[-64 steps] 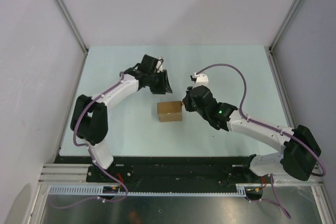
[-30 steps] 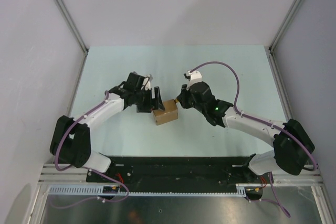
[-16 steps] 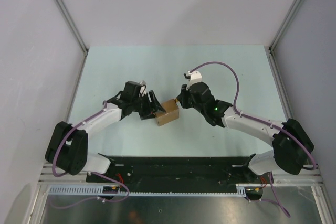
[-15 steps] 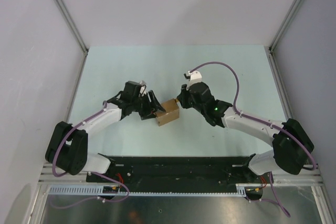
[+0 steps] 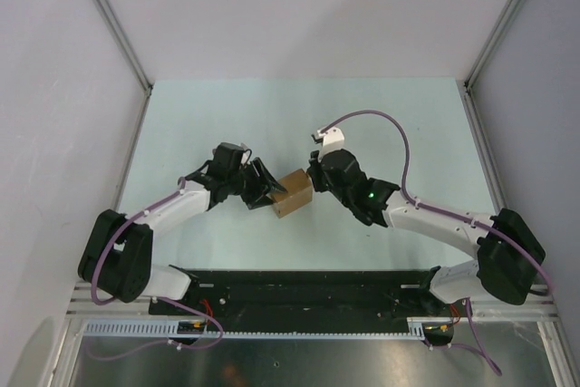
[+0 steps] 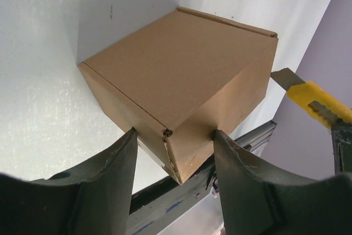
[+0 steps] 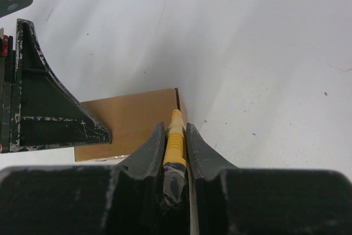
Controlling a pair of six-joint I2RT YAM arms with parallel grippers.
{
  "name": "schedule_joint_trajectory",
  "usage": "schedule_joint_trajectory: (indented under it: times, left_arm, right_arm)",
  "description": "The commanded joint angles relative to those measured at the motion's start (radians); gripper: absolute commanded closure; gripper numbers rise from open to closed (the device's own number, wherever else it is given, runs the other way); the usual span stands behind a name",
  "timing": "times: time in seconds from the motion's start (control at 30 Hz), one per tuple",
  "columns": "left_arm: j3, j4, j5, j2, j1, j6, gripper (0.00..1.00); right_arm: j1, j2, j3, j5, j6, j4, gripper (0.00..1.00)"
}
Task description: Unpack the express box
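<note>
The express box [image 5: 293, 191], plain brown and closed, sits on the table [image 5: 399, 115] between both arms, turned at an angle. My left gripper [image 5: 266, 190] is at its left side. In the left wrist view the box [image 6: 181, 64] has its near corner between my fingers [image 6: 110, 180], and both jaws touch its side faces. My right gripper [image 5: 314, 178] is shut on a yellow utility knife [image 7: 174, 141]. The knife's tip rests at the box's [image 7: 132, 116] right top edge. The knife [image 6: 311, 96] also shows in the left wrist view beside the box.
Grey walls with aluminium posts [image 5: 109, 20] enclose the pale table on three sides. A black base rail [image 5: 299, 287] runs along the near edge. The left gripper's finger [image 7: 44, 108] shows in the right wrist view, over the box's left part.
My left arm swung in from the back and closed on the box's left corner. The box turned and shifted slightly. My right gripper brought the knife to the box's right edge.
</note>
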State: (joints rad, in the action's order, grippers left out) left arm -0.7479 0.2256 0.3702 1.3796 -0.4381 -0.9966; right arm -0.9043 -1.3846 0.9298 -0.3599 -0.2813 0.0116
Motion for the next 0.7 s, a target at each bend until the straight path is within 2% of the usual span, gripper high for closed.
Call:
schedule_joint_trajectory:
  times: [0.0, 0.2, 0.43, 0.67]
  left_arm:
    - [0.025, 0.049, -0.071, 0.036, 0.002, -0.031, 0.45]
    - [0.027, 0.067, -0.083, 0.042, 0.015, -0.020, 0.45]
    - [0.033, 0.083, -0.085, 0.061, 0.027, -0.005, 0.46]
    - [0.022, 0.087, -0.068, 0.093, 0.036, 0.009, 0.48]
  right_arm:
    - [-0.034, 0.036, -0.002, -0.030, 0.048, -0.009, 1.00]
    - [-0.038, 0.021, -0.006, -0.011, 0.067, -0.055, 1.00]
    - [0.001, 0.044, -0.043, 0.082, 0.056, -0.061, 1.00]
    - [0.080, 0.073, -0.068, 0.262, 0.082, -0.113, 1.00]
